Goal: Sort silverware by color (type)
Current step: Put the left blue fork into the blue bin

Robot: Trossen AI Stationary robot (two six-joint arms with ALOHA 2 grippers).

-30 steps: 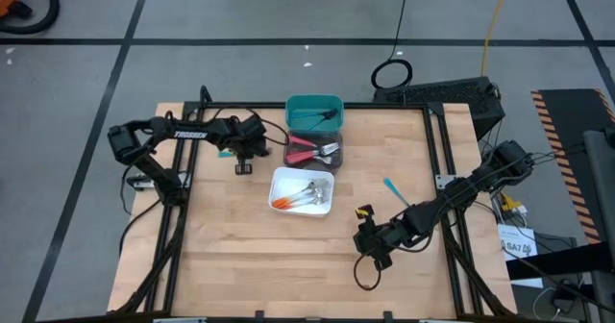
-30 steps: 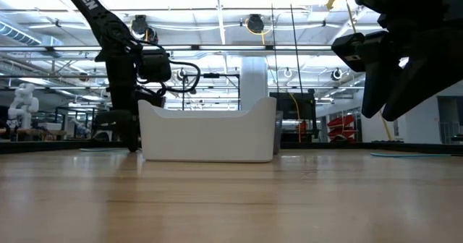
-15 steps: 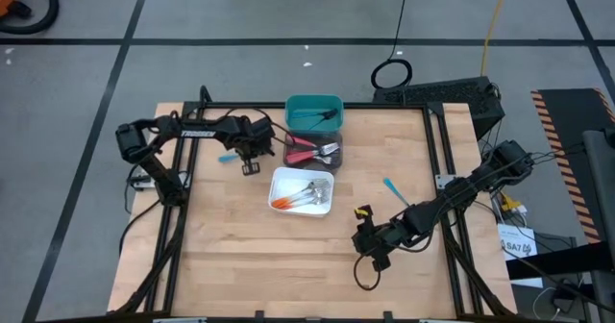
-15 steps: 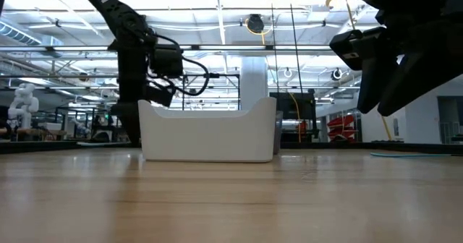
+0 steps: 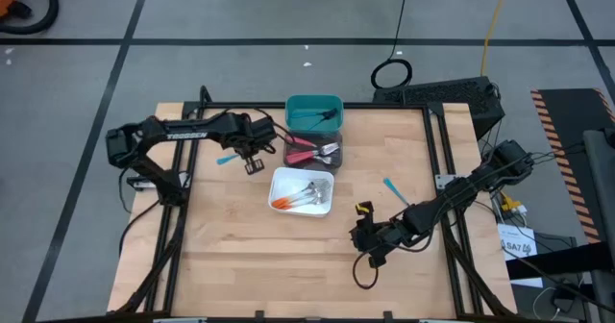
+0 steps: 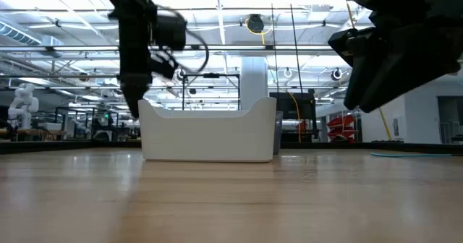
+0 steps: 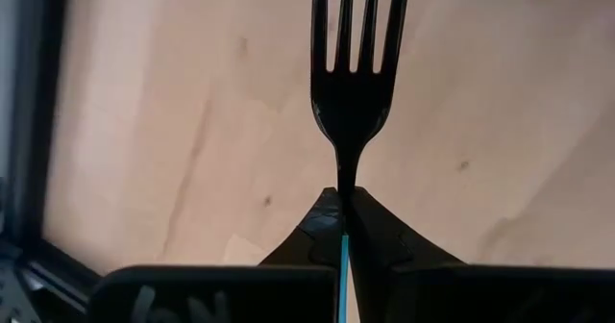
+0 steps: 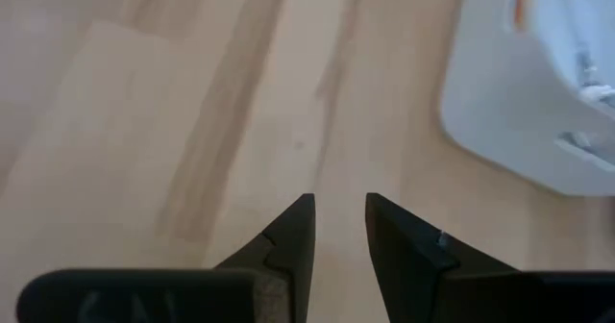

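The left end effector point(image 7: 343, 229) is clamped on a blue-handled fork point(image 7: 352, 83), its fingers point(image 7: 317, 229) pinched tight against the thin handle with the tines pointing away over bare wood. In the high view this end effector point(image 5: 256, 160) hovers over the counter point(image 5: 231, 246) just left of the dark bin point(image 5: 314, 153), the blue handle point(image 5: 227, 158) sticking out to its left. The dark bin holds red-handled forks point(image 5: 306, 150). Behind it sits the teal bin point(image 5: 313, 112); in front, the white bin point(image 5: 302, 191) holds orange-handled forks point(image 5: 284, 202). Another blue fork point(image 5: 394, 190) lies loose on the counter to the right. The right end effector point(image 8: 338, 229) waits near the front, right of the white bin, its fingers narrowly apart and holding nothing.
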